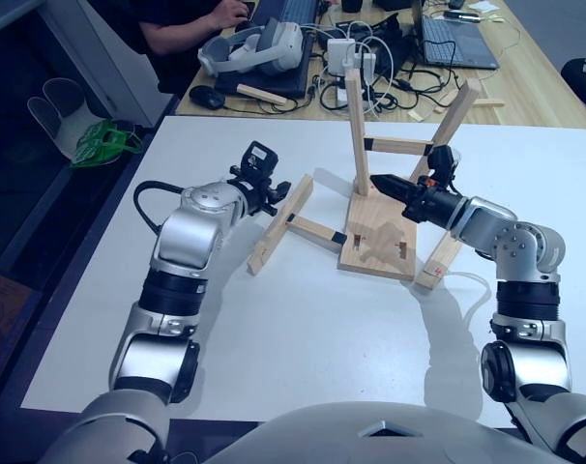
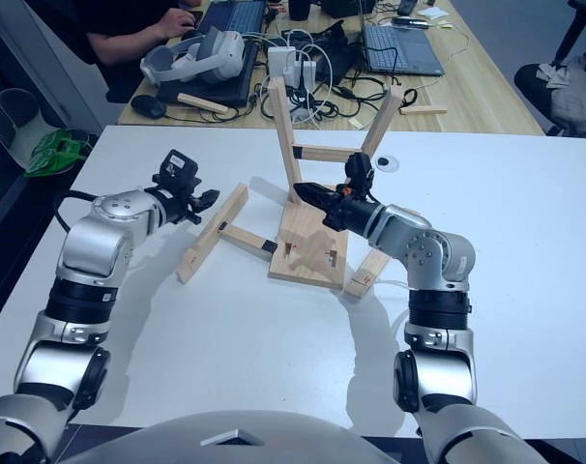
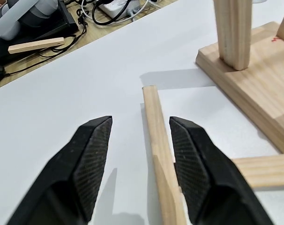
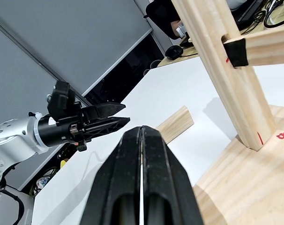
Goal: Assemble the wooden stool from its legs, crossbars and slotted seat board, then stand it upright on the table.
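Left end effector (image 3: 141, 123), partly open, hovers beside the loose leg (image 3: 154, 112) on the desk (image 1: 274, 329) while the right end effector (image 1: 380, 182), pinched closed and empty, hovers beside the seat board (image 1: 375, 263); an off-centre squeeze could skid the leg sideways.

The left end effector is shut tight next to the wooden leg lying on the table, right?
No. The left end effector is open, its two fingers spread apart, next to the wooden leg lying on the table. The left wrist view shows it.
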Controlling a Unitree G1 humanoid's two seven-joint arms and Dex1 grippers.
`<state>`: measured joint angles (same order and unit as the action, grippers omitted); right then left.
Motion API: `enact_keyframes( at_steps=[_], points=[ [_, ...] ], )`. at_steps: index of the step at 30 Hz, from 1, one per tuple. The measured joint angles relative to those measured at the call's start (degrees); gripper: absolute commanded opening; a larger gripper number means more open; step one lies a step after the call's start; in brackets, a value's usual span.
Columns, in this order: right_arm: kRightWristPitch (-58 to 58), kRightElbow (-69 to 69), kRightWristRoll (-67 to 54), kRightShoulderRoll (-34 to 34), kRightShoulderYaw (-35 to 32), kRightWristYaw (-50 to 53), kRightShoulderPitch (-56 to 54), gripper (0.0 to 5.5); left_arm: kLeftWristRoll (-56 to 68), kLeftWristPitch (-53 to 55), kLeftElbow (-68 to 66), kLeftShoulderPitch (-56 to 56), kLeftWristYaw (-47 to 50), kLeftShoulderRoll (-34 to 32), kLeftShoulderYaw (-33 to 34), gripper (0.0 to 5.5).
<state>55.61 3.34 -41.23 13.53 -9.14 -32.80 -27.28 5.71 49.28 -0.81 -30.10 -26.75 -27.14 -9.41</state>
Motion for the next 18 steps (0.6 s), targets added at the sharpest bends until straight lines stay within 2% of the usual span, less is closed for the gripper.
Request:
enact_keyframes(
  at_steps=[5, 13, 18],
  points=[
    [-0.16, -0.01, -0.45, -0.33, -1.19, 0.97, 0.00, 0.00, 1.10, 1.61, -1.27, -0.35, -5.60, -2.36, -0.53, 2.26],
    [-1.06, 0.75, -0.53, -1.44, -1.32, 1.36, -0.11, 0.00, -2.53, -8.12, -27.35, -11.08, -13.79, -0.90, -6.39, 2.26],
    [-1.66, 0.99, -0.53, -1.59, -1.41, 1.95, -0.11, 0.00, -4.11, -11.87, -34.06, -14.43, -16.25, 1.11, -7.43, 2.26]
  ],
)
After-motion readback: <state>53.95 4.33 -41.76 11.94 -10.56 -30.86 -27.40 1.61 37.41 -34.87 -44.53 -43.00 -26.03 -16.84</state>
